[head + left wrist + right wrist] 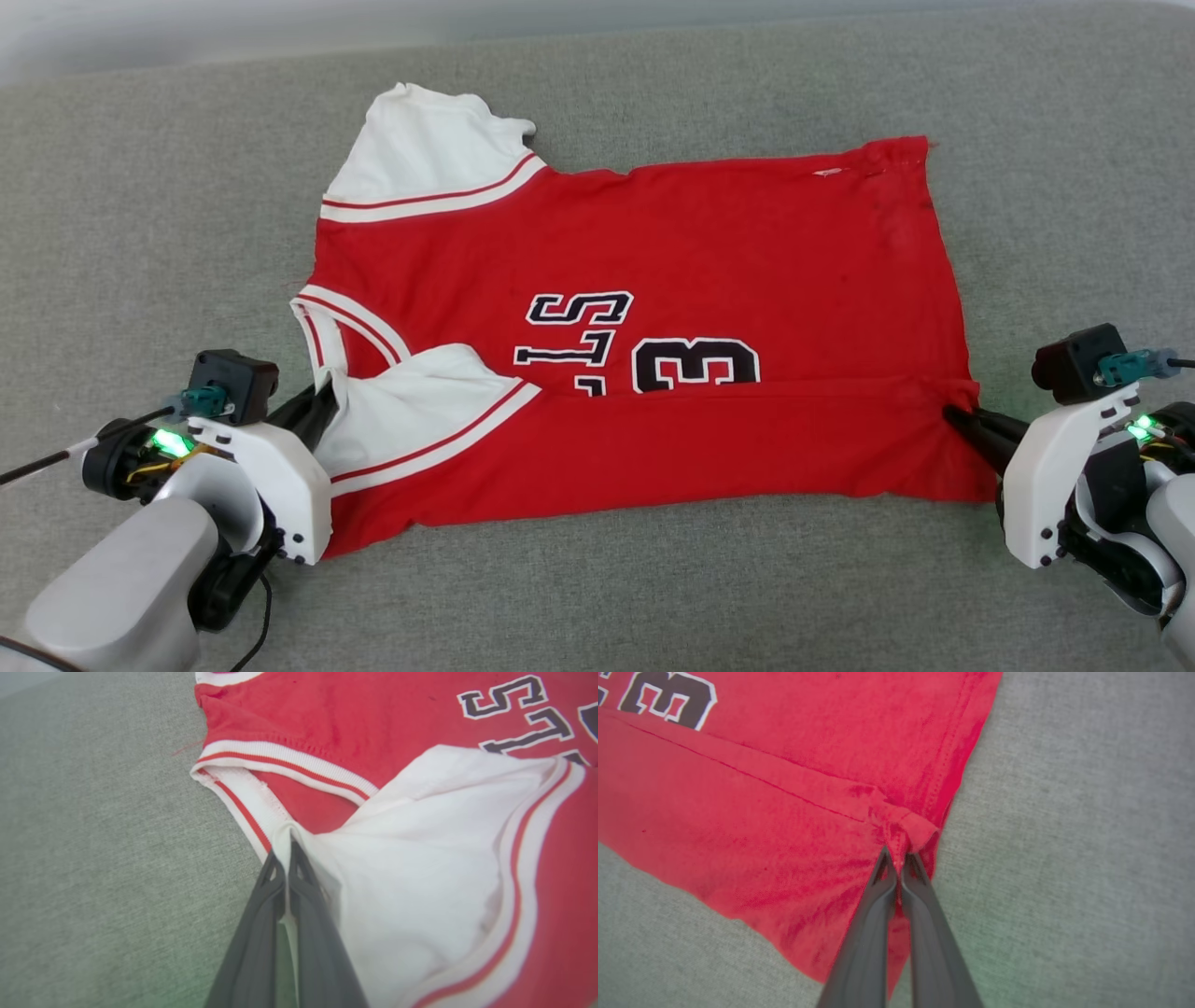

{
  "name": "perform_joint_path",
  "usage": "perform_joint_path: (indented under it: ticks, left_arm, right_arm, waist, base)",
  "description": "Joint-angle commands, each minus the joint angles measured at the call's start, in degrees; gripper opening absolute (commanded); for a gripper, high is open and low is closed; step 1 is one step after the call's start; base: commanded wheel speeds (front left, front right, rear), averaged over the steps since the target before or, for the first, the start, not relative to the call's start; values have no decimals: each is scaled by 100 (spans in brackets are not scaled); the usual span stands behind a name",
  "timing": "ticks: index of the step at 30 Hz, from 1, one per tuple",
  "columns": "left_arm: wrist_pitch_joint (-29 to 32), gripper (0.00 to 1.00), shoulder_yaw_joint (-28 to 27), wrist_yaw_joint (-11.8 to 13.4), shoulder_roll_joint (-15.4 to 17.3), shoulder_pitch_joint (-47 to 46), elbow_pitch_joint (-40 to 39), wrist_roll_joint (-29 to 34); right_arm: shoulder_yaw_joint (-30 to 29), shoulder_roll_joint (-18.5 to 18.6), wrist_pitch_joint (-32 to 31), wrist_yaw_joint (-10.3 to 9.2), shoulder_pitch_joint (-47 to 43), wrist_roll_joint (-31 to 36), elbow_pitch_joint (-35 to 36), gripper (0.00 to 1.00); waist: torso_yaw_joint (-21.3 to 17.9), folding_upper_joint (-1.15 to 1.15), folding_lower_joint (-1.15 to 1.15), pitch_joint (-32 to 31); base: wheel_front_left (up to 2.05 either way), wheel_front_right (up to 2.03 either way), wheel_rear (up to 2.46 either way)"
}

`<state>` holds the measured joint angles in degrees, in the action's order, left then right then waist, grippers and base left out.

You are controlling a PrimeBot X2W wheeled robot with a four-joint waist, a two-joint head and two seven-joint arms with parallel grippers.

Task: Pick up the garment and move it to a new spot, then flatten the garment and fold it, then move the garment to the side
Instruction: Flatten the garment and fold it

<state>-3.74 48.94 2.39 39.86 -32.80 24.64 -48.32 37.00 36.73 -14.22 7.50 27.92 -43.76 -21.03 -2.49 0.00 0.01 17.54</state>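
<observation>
Left pincer (286, 847) was shut on white sleeve cloth beside the collar. Right pincer (900, 856) was shut on the red hem. The shirt (672, 243) lay part-folded across the middle of the grey surface (140, 233). It looked soft, light and limp, best held by seams and corners.

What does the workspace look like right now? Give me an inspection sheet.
Surface: grey woven fabric.
Job's things: garment lying spread, near long edge folded over the front, partly covering the lettering.
Clutter: nothing seen.
Grippers: left pincer shut on the garment's white sleeve near the neckline; right pincer shut on the hem at the fold.
Cables: black cable hanging under the left wrist.
Surroundings: pale strip beyond the surface's far edge.
</observation>
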Motion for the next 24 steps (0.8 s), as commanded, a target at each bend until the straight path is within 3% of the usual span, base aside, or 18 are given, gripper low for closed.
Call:
perform_joint_path:
  ticks: [1, 2, 3, 7, 12, 18, 24]
  left_arm:
    - [-10, 74, 26, -57, -62, -30, 98, -32]
    - [-26, 100, 32, -94, -74, -54, 133, -23]
    - [-35, 100, 26, -105, -82, -90, 163, -23]
    - [91, 100, -1, -141, 28, -233, 62, -33]
    - [781, 100, 10, -156, 370, -439, -374, -154]
    - [2033, 100, 125, -242, 853, -712, -1034, -385]
    - [3601, 100, 279, -379, 1141, -894, -1500, -1033]
  right_arm:
    - [44, -23, -3, -2, -18, -30, -43, 39]
    - [45, 2, 36, -2, -18, -40, -22, 97]
    - [38, 30, 93, -2, -24, -25, 8, 100]
    - [36, 123, 209, -2, -108, -9, 164, 100]
    - [-13, 219, 257, -2, -169, 52, 396, 100]
    - [-43, 218, 183, -3, -202, 128, 629, 100]
    - [-83, 156, 87, -3, -175, 193, 750, 100]
  waist:
    - [21, 0, -1, -89]
    - [35, 0, -1, -136]
    - [54, 0, -1, -189]
    - [121, 0, -1, -405]
    - [187, 0, -1, -582]
    - [237, 0, -1, -635]
    - [223, 0, -1, -611]
  base:
    - [0, 0, 0]
    - [0, 0, 0]
    - [0, 0, 0]
    - [0, 0, 0]
    - [0, 0, 0]
    - [0, 0, 0]
    - [0, 0, 0]
